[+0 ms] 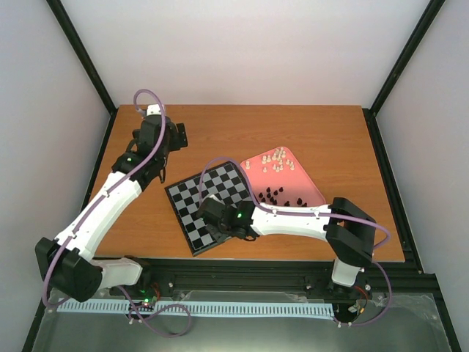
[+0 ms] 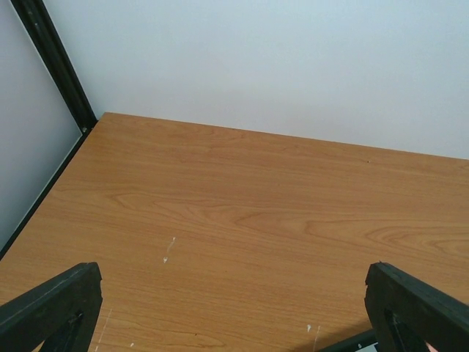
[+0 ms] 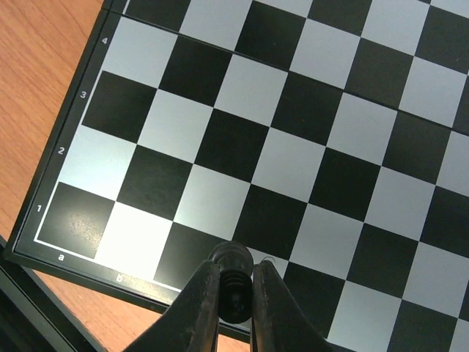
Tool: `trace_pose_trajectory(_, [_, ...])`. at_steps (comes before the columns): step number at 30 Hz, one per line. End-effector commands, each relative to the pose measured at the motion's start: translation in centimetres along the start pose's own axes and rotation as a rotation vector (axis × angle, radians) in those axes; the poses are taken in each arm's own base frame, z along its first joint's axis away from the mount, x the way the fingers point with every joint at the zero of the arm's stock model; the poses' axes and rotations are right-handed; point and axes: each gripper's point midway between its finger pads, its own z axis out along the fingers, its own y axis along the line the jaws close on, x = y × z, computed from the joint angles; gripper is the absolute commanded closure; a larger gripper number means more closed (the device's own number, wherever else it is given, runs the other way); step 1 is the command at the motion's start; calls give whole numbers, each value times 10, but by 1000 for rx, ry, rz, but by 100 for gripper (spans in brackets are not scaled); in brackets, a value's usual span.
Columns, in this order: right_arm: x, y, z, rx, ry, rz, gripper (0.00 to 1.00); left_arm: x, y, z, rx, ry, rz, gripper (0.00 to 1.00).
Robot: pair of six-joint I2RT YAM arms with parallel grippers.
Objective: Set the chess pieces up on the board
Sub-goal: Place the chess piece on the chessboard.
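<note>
You've got a flat square chessboard (image 1: 192, 205): black and light-grey checks, thin black border. Rounded pink plastic tray (image 1: 306, 182), centre right: cream-white chess pieces (image 1: 277, 161), black chess pieces (image 1: 275, 196). Wooden table (image 1: 308, 125): orange-brown grain. Right wrist view, bottom centre: one black chess piece (image 3: 233, 282).

I pinch one black piece (image 3: 233, 277) between my right fingers (image 3: 196, 312) over the first rank of the black-and-grey board (image 3: 293, 110), with other black pieces (image 1: 272, 196) and cream pieces (image 1: 275, 161) clustered in the pink tray.

Black fingers (image 2: 51, 304) spread wide apart above the wooden table (image 2: 242, 213).
</note>
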Motion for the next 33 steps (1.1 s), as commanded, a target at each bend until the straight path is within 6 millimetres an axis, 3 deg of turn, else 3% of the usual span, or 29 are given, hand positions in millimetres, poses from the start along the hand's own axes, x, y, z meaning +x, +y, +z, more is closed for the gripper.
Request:
trace_pose_trajectory(1, [11, -6, 0, 51, 25, 18, 97, -2, 7, -6, -8, -13, -15, 0])
trace_pose_trajectory(13, [29, -11, 10, 129, 53, 21, 97, 2, 6, -5, 2, -12, -19, 0])
trace_pose_trajectory(33, [27, -12, 18, 145, 46, 12, 97, 3, 5, -6, 16, -17, -19, 0])
